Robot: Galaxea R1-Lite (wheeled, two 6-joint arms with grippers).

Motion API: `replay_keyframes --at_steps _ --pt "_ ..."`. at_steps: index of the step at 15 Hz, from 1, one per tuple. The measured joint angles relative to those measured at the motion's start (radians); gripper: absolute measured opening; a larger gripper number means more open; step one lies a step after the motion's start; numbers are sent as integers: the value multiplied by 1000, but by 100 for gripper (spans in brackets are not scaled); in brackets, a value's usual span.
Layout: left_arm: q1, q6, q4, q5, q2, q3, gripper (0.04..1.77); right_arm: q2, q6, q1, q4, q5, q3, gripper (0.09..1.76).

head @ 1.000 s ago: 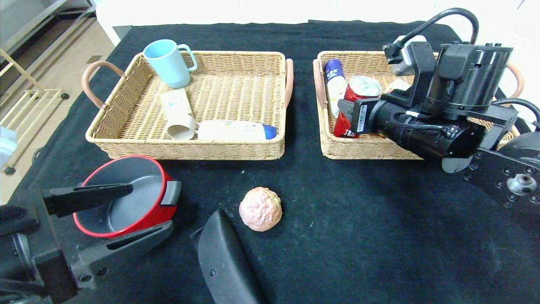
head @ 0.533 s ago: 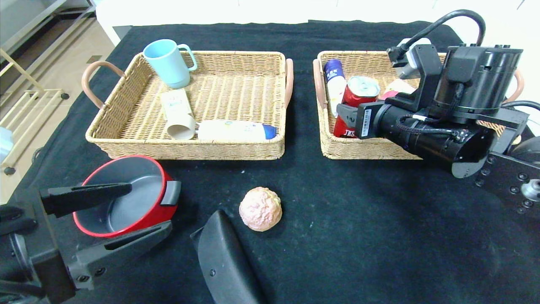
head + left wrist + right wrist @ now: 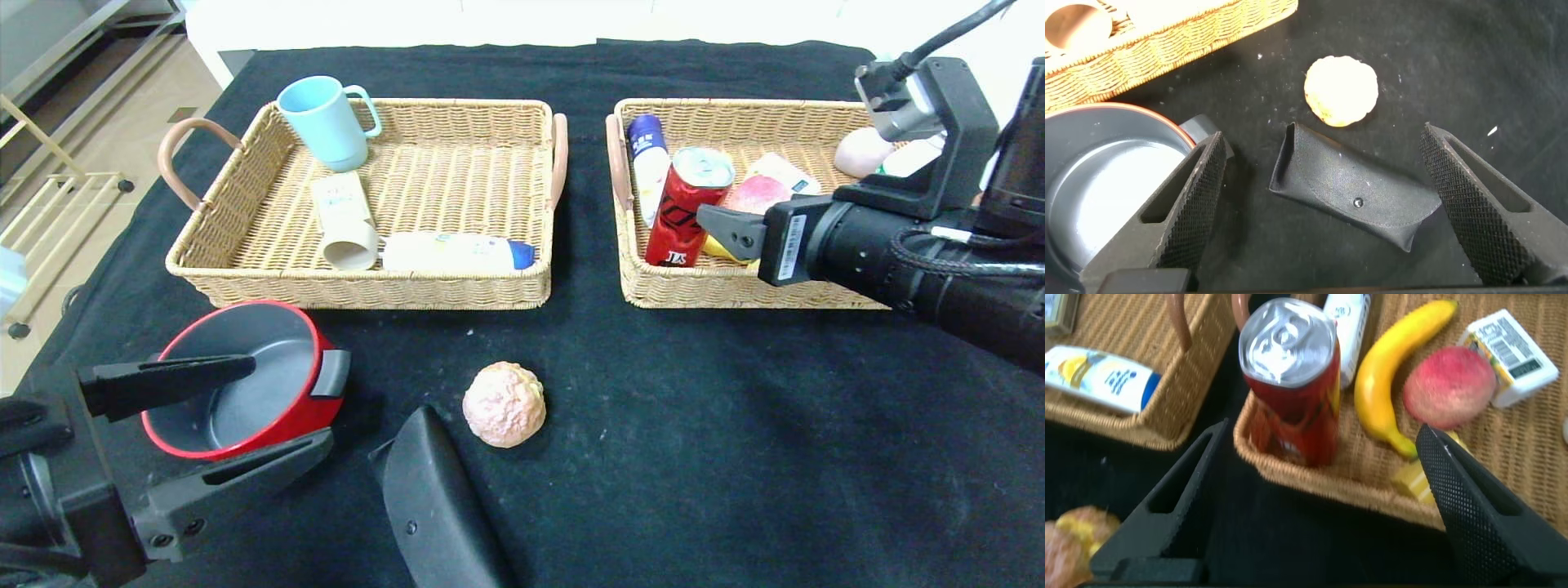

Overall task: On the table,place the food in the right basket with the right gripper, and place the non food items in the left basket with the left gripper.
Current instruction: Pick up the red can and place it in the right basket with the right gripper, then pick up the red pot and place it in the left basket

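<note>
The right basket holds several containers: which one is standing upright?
The red can, standing at the right basket's front-left corner; the white bottle beside it lies flat.

A black cloth (image 3: 702,457) covers the table, flecked with small pale specks and lying in soft creases. Past its far edge runs a white surface (image 3: 506,20), brightly lit. To the left, beyond the table edge, lies a beige tiled floor (image 3: 90,106). On that floor stands a pale metal-framed rack (image 3: 49,204) on small dark castors. The light is even, with only soft shadows on the cloth
</note>
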Motion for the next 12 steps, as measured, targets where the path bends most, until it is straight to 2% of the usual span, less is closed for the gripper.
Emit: replay_keyframes --at_steps 5,10,12 --pt "1 1 -1 0 -1 -1 172 -117 -1 10 51 53 138 167" --pt "1 3 -1 0 -1 -2 172 -148 -18 51 68 89 223 169" --pt "1 3 -1 0 -2 -2 172 -153 -39 62 67 137 254 169"
